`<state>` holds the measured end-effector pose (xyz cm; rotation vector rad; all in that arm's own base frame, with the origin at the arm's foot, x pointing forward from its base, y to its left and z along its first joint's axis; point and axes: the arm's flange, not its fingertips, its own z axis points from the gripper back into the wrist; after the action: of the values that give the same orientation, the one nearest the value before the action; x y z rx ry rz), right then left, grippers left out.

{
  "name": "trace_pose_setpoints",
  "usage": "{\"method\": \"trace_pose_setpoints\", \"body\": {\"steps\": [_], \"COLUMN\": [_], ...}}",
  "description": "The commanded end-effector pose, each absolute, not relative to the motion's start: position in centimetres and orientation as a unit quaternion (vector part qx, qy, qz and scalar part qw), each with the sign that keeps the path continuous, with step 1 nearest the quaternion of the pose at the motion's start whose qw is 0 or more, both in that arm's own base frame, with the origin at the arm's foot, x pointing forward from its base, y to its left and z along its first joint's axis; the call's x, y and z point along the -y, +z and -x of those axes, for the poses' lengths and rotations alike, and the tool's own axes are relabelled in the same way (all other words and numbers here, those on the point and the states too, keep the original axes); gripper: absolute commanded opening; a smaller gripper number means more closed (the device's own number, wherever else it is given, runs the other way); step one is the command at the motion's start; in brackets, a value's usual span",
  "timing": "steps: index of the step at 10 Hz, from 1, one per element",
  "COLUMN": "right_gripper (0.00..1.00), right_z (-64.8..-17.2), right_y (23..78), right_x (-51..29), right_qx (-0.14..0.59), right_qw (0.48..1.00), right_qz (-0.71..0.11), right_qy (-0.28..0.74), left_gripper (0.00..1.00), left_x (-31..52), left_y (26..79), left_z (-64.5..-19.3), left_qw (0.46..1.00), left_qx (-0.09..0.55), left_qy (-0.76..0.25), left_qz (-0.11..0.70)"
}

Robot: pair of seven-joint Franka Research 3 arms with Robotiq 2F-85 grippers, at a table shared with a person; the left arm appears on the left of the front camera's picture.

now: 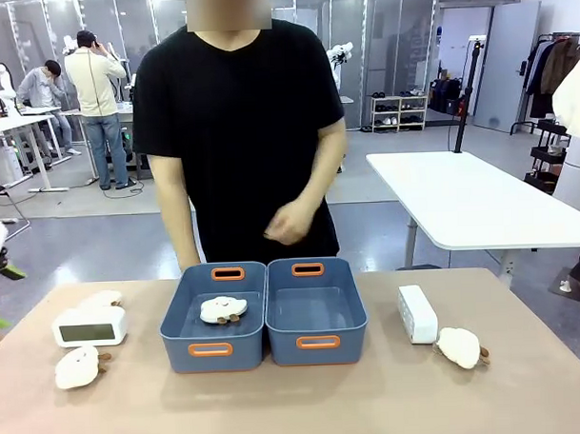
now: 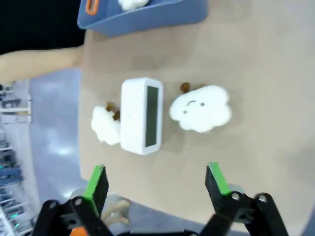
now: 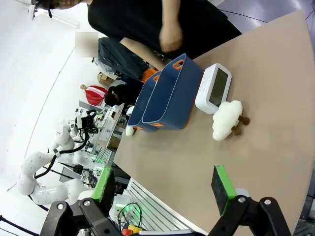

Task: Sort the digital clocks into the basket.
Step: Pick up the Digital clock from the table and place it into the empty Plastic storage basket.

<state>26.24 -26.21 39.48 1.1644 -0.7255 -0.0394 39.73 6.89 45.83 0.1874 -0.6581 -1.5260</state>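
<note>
Two white digital clocks lie on the tan table. One clock (image 1: pixel 89 328) (image 2: pixel 141 115) is at the left between two cream plush sheep. The other clock (image 1: pixel 417 313) (image 3: pixel 212 88) stands on its side to the right of the baskets. Two blue baskets sit side by side at the middle: the left basket (image 1: pixel 179 321) holds a plush sheep (image 1: pixel 223 310), and the right basket (image 1: pixel 351 315) (image 3: pixel 172 93) has nothing in it. My left gripper (image 2: pixel 157 181) hangs open off to the left of the left clock. My right gripper (image 3: pixel 163 186) is open, high and well back from the right clock.
A person in a black shirt stands behind the baskets with a hand (image 1: pixel 290 222) raised above them. Plush sheep lie by the left clock (image 1: pixel 78 367) (image 1: pixel 102 300) (image 2: pixel 201 108) and by the right clock (image 1: pixel 461 347) (image 3: pixel 227 119). The table's front strip is bare.
</note>
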Motion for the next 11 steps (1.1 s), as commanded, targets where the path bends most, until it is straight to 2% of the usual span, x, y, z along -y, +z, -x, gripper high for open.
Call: {"method": "trace_pose_setpoints", "body": {"steps": [1, 2, 4, 5, 8, 9, 10, 11], "right_gripper": [1.00, 1.00, 1.00, 1.00, 1.00, 1.00, 1.00, 1.00], "right_z": [-26.1, -26.1, -26.1, -26.1, -26.1, -26.1, -26.1, -26.1], "right_y": [39.5, 39.5, 39.5, 39.5, 39.5, 39.5, 39.5, 39.5], "right_x": [26.3, 26.3, 26.3, 26.3, 26.3, 26.3, 26.3, 26.3], "right_qx": [0.339, 0.339, 0.339, 0.339, 0.339, 0.339, 0.339, 0.339], "right_qw": [0.771, 0.771, 0.771, 0.771, 0.771, 0.771, 0.771, 0.771], "right_qz": [-0.539, -0.539, -0.539, -0.539, -0.539, -0.539, -0.539, -0.539], "right_qy": [-0.013, -0.013, -0.013, -0.013, -0.013, -0.013, -0.013, -0.013], "left_gripper": [1.00, 1.00, 1.00, 1.00, 1.00, 1.00, 1.00, 1.00], "left_x": [-9.4, -6.9, -8.0, -8.4, -4.4, -2.5, -1.4, -0.8], "left_y": [44.5, 45.8, 45.0, 46.5, 46.6, 45.3, 44.2, 43.2], "left_z": [-40.0, -39.7, -40.3, -38.0, -45.4, -49.0, -50.7, -52.5], "left_qw": [0.709, 0.670, 0.683, 0.692, 0.703, 0.709, 0.716, 0.717], "left_qx": [0.323, 0.292, 0.299, 0.259, 0.126, 0.101, 0.074, 0.079], "left_qy": [-0.622, -0.677, -0.660, -0.660, -0.692, -0.692, -0.690, -0.690], "left_qz": [-0.077, -0.083, -0.089, -0.137, -0.108, -0.089, -0.073, -0.064]}}
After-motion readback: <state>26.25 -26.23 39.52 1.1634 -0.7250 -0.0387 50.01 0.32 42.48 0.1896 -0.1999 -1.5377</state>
